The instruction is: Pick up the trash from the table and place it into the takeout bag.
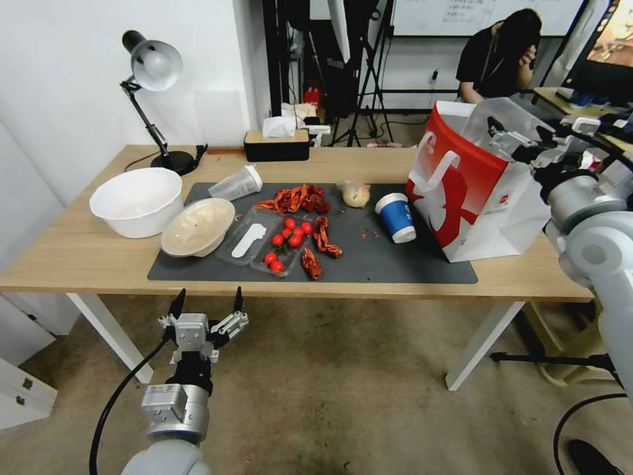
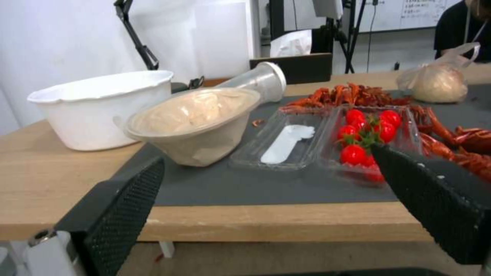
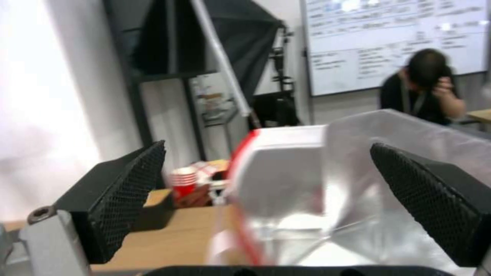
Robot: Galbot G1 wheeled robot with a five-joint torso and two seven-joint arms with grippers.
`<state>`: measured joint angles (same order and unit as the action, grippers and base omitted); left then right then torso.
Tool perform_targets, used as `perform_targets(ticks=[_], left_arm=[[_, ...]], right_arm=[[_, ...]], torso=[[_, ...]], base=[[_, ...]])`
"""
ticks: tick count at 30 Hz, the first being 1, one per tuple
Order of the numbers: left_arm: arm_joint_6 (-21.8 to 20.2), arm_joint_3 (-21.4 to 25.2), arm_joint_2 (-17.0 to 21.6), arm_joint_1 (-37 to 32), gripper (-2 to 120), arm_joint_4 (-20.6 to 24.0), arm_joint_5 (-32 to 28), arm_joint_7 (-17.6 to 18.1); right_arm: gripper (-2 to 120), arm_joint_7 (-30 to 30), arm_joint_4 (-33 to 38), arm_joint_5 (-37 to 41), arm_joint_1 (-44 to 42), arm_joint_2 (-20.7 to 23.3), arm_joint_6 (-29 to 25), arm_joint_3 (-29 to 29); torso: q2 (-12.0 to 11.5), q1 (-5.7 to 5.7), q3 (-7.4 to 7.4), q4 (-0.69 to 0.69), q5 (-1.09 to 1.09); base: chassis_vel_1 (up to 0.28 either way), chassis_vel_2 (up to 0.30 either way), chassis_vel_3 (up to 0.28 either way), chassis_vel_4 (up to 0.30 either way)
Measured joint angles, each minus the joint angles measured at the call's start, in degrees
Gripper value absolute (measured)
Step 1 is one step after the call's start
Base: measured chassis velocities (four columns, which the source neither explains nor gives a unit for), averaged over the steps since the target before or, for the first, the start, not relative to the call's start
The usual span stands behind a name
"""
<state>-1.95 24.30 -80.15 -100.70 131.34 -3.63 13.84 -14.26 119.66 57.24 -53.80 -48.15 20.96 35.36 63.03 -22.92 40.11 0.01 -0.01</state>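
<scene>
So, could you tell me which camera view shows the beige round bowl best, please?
The left wrist view: the beige round bowl is close, tilted against the big white bowl. The head view shows it smaller.

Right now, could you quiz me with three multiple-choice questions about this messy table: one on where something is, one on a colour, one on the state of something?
1. Where is the left pincer?
A. Over the bag
B. Below the table's near edge, in front of the beige round bowl
C. Inside the white bowl

2. What colour is the paper cup beside the takeout bag?
A. Blue
B. Green
C. Yellow

3. How is the clear plastic cup lying?
A. Upright
B. Crushed flat
C. Tipped on its side

Answers:
1 B: the head view shows it low, short of the table.
2 A: its wall is blue with a white rim.
3 C: its lid faces sideways.
</scene>
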Motion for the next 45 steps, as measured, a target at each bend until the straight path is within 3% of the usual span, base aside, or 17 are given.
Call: perform_targets(ticks=[12, 14, 20, 23, 25, 26, 28, 29, 33, 40, 45], left_arm=[[0.38, -0.31, -0.61, -0.27, 100, -0.18, 0.40, -0.01], [0.58, -0.50, -0.76, -0.28, 100, -0.38, 0.46, -0.04], [0.87, -0.72, -0.81, -0.11, 100, -0.70, 0.47, -0.09], [1.04, -0.88, -0.73, 0.09, 100, -0.83, 0.38, -0.13], [1.19, -0.79, -0.21, 0.41, 100, -1.02, -0.28, -0.14], [1.19, -0.79, -0.21, 0.41, 100, -1.02, -0.28, -0.14], [1.31, -0.65, 0.24, 0.64, 100, -1.33, -0.82, -0.14], [1.71, -0.63, 0.80, 0.96, 100, -1.89, -1.35, -0.13], [2.40, -0.60, 1.87, 1.60, 100, -2.84, -2.27, -0.13], [3.13, -0.69, 3.27, 2.22, 100, -3.71, -3.07, -0.07], [3.18, -0.56, 3.63, 2.76, 100, -3.75, -3.37, -0.04]], right_arm=[[100, 3.66, 7.95, -0.49, -11.33, -0.80, -0.54, 3.47], [100, 4.96, 10.75, -2.78, -17.40, -2.10, -1.01, 4.28], [100, 7.09, 12.30, -7.64, -24.01, -4.97, -3.33, 4.77], [100, 9.41, 12.46, -13.18, -30.06, -8.38, -6.94, 4.73], [100, 13.14, 10.29, -21.58, -39.20, -14.09, -16.35, 3.50], [100, 13.14, 10.29, -21.58, -39.20, -14.09, -16.35, 3.50], [100, 14.84, 8.26, -25.40, -43.50, -17.36, -23.26, 2.37], [100, 15.49, 5.76, -29.40, -46.76, -20.85, -29.62, 0.96], [100, 16.91, 2.59, -33.02, -48.72, -24.83, -33.60, -0.98], [100, 16.53, 2.68, -35.10, -47.97, -25.97, -32.72, -2.55], [100, 14.80, 2.56, -34.21, -44.36, -23.69, -29.53, -3.72]], torso=[[0.00, 0.00, -0.01, 0.00, 0.01], [0.00, 0.00, -0.01, -0.03, -0.01], [0.00, 0.00, -0.01, -0.01, 0.01], [0.00, 0.00, -0.01, -0.02, 0.01], [0.00, 0.01, -0.01, -0.02, 0.01], [0.00, 0.01, -0.01, -0.02, 0.01], [0.00, 0.00, -0.01, -0.02, 0.00], [0.00, 0.01, -0.01, 0.00, 0.00], [0.00, 0.01, 0.00, 0.00, 0.00], [0.00, 0.01, 0.00, -0.01, 0.00], [0.00, 0.00, 0.00, -0.02, 0.01]], base=[[0.000, 0.000, 0.000, 0.000], [0.000, 0.000, 0.000, 0.000], [0.000, 0.000, 0.000, 0.000], [0.000, 0.000, 0.000, 0.000], [0.000, 0.000, 0.000, 0.000], [0.000, 0.000, 0.000, 0.000], [0.000, 0.000, 0.000, 0.000], [0.000, 0.000, 0.000, 0.000], [0.000, 0.000, 0.000, 0.000], [0.000, 0.000, 0.000, 0.000], [0.000, 0.000, 0.000, 0.000]])
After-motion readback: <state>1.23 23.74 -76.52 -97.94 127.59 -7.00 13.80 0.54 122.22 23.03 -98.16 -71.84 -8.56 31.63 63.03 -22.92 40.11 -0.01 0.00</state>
